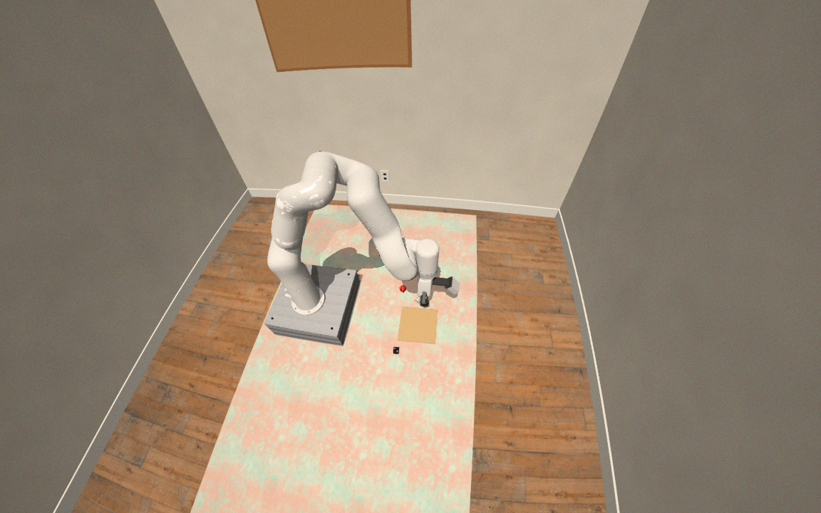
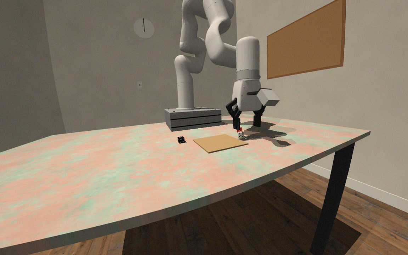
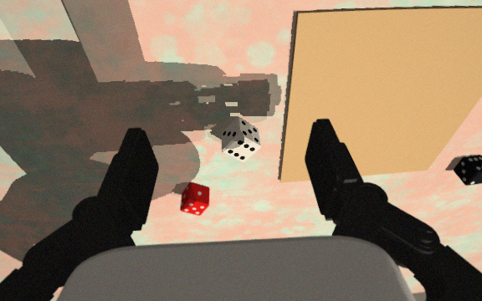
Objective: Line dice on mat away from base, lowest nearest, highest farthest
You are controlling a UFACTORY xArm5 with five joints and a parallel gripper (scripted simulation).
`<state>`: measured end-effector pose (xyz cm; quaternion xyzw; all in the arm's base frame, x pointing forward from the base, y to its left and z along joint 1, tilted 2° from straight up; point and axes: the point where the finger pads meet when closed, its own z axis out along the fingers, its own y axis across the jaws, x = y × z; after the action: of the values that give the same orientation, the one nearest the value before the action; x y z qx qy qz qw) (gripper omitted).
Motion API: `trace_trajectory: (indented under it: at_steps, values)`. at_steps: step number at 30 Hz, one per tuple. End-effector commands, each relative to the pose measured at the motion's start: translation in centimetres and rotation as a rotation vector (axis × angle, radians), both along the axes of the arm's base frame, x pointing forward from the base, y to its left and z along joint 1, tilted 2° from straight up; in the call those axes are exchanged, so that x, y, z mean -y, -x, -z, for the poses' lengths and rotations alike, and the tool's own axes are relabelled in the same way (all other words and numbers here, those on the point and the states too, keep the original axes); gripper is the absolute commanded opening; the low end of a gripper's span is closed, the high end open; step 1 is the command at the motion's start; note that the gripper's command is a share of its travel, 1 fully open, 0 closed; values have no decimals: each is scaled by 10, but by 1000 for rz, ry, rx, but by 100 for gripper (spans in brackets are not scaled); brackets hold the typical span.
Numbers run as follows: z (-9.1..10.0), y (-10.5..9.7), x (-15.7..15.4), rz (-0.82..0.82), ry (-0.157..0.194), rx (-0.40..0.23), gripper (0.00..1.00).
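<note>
Working left to right across the exterior view. The black die [image 1: 395, 350] [image 2: 180, 139] [image 3: 474, 170] sits on the patterned table [image 1: 362, 415] [image 2: 104, 177], off the mat and near its edge; in my wrist feed one of its faces shows six pips. Behind it and farther right is the grey base block [image 1: 343, 335] [image 2: 192, 119] carrying the arm.

Next comes the tan mat [image 1: 417, 325] [image 2: 220, 143] [image 3: 375, 84], lying flat on the table. Die count on the mat: zero; the line is unbuilt.

Past the mat, the red die [image 1: 403, 288] [image 2: 239, 129] [image 3: 195, 199] rests on the table, partly hidden from the exterior camera by a fingertip and the white die. The wrist view shows its single-pip face. The white die [image 2: 241, 135] [image 3: 241, 140] is on the table near the mat's edge, apart from the red one. I read five and six pips on two of its faces, but cannot settle which is uppermost.

My gripper [image 1: 424, 300] [image 2: 246, 126] [image 3: 230, 143] hangs above this pair, pointing down, fingers spread wide and holding nothing. A brown board [image 1: 343, 35] [image 2: 305, 41] is on the wall at far right.
</note>
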<state>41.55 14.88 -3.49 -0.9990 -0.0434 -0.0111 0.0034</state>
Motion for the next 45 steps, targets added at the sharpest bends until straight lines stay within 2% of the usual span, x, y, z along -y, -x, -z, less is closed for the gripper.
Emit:
trace_trajectory:
  at_steps: [1, 22, 26, 32, 34, 39, 45]
  values:
    - [-1, -1, 0, 0, -1, 3, 100]
    - [-1, 1, -2, 0, -1, 3, 100]
    - [-1, 13, -8, 0, -2, 3, 100]
    - [-1, 44, -24, 0, -4, 3, 100]
    - [-1, 44, -24, 0, -4, 3, 100]
    - [0, 65, -34, 0, -5, 3, 100]
    - [0, 71, -37, 0, -6, 3, 100]
